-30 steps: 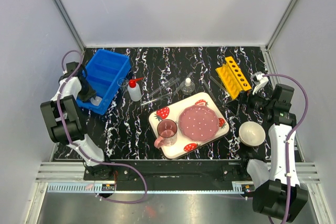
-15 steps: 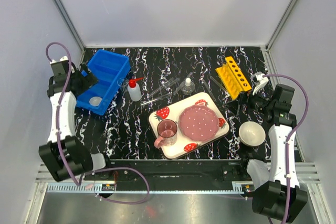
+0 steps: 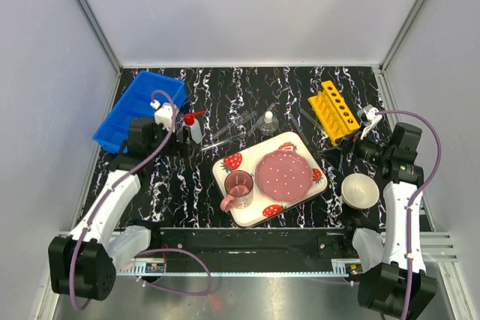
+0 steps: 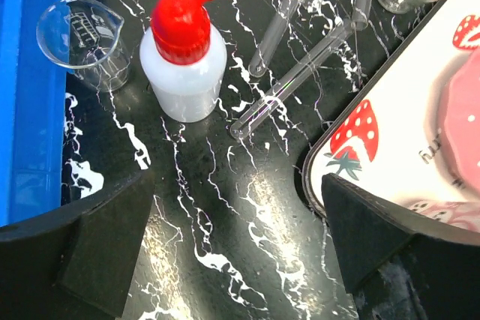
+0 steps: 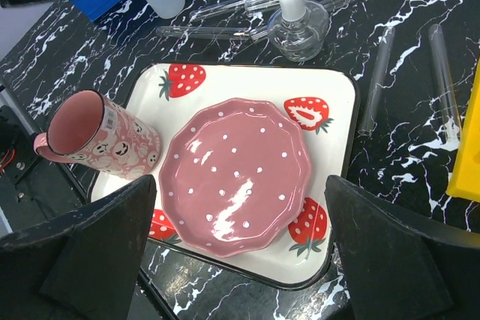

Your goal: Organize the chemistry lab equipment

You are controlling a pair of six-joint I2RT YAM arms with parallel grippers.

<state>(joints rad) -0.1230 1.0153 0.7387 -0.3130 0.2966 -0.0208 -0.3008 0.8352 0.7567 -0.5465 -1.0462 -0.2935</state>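
Standing bottle: white squeeze bottle point(image 4: 184, 73), red spout, was upright on the marbled table point(image 4: 225, 207), near the blue bin point(image 3: 139, 106).
Beaker: small clear beaker point(image 4: 81, 39) stood btwn bottle & bin, close to both.
Tubes: thin glass tubes point(image 4: 296, 73) lay loose to the bottle's right, near the tray corner.
Flask: flask point(image 5: 298, 28) w/ white top stood upright just past the tray's far edge.
Rack: yellow holed rack point(image 3: 334, 112) sat at far right.
L gripper: left gripper point(image 4: 240, 230) had jaws spread wide, nothing in them, above table by bottle.
R gripper: right gripper point(image 5: 240, 245) was likewise wide & empty, right of the strawberry tray point(image 5: 225, 84) w/ pink plate point(image 5: 236, 174) & cup point(image 5: 94, 140).
Bowl: white bowl point(image 3: 360, 190) sat right of tray.
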